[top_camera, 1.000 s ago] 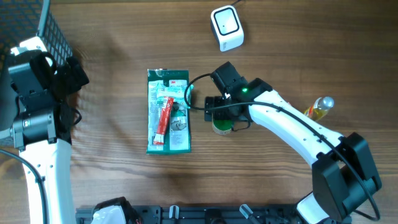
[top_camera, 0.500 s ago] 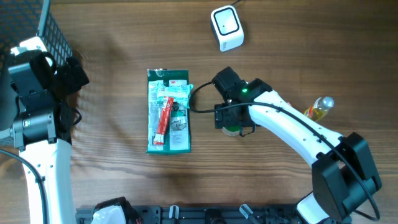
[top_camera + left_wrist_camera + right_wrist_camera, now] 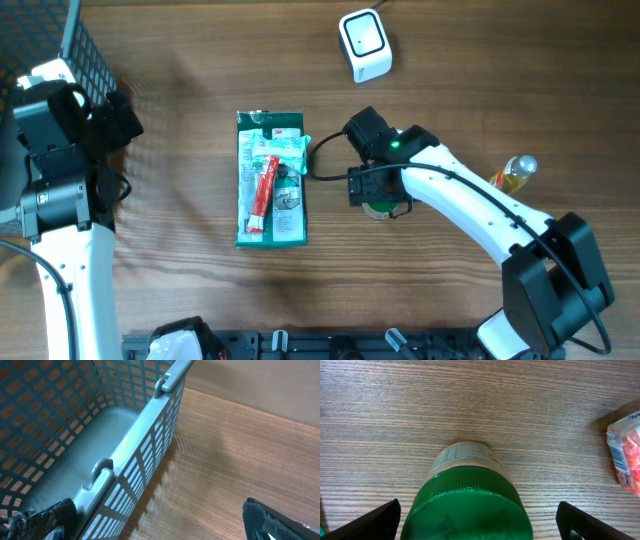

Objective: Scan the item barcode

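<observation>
Repositioning of the right tool (image 3: 377,196) is the only change over the last second. In the overhead view the tool head shifts away from the green packet (image 3: 270,178), toward the robot's right. It now sits directly over the green-lidded jar (image 3: 381,209). The visible sliver of lid also shows farther from the packet than before. Whether the jar was nudged or is merely uncovered on another side cannot be determined.

Right tool state: open, jaws at full spread. The right wrist view shows one finger (image 3: 372,520) at each lower corner, with the lid between them and a gap on both sides. No contact is visible. The jar rests on the counter (image 3: 180,280), not held.

Left tool (image 3: 160,522) state: open and empty, well to the left of the packet, beside the mesh basket (image 3: 125,455). Its position is unchanged.

Item location: the jar is just right of the packet, apart from it. The scanner (image 3: 364,45) lies beyond the packet and to its right, well apart from the jar. A small bottle (image 3: 512,172) lies far right of the packet.

Meaning for the task: judged from the centred lid, alignment for the grasp appears complete. Remaining steps are to close on the jar, lift it, carry it to the scanner and present the barcode. No barcode is visible on the jar in any view; only a pale label band shows past the lid.
</observation>
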Controlling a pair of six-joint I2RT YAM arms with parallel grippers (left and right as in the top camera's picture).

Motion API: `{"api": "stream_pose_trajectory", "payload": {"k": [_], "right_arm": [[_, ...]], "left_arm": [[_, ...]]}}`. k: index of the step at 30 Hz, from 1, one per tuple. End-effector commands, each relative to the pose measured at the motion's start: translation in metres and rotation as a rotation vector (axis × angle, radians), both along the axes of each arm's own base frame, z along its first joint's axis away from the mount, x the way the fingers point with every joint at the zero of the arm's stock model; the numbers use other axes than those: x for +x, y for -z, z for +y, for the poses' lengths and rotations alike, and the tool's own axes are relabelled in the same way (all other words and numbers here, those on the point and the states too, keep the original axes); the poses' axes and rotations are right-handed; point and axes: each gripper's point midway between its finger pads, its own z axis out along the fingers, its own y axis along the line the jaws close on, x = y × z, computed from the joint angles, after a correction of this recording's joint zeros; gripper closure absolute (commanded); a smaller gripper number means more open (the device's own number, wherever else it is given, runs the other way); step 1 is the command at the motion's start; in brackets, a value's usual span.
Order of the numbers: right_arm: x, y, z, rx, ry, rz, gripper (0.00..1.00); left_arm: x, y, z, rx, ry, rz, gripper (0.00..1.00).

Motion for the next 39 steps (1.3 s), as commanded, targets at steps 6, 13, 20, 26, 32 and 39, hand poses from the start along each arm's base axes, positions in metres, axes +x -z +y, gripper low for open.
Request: {"api": "stream_pose_trajectory", "payload": {"k": [6, 13, 20, 26, 32, 39], "right_arm": [[-0.007, -0.004, -0.006, -0.031, -0.139, 0.03, 0.25], [-0.007, 0.006, -0.017, -0.091, -0.177, 0.02, 0.02], [-0.007, 0.022, -0.004, -0.003, -0.151, 0.0, 0.0], [-0.012, 0.023, -0.008, -0.017, -0.147, 0.023, 0.01], [-0.009, 0.022, -0.011, -0.037, -0.121, 0.003, 0.02], [-0.01, 0.034, -0.012, -0.029, -0.122, -0.011, 0.05]], "left_arm": [[-0.006, 0.048, -0.009, -0.099, 0.011, 0.119, 0.0], [-0.006, 0.048, -0.009, -0.099, 0.011, 0.119, 0.0], [-0.006, 0.048, -0.009, -0.099, 0.011, 0.119, 0.0], [-0.006, 0.048, -0.009, -0.099, 0.011, 0.119, 0.0], [-0.006, 0.048, -0.009, -0.098, 0.011, 0.119, 0.0], [-0.006, 0.048, -0.009, -0.099, 0.011, 0.119, 0.0]]}}
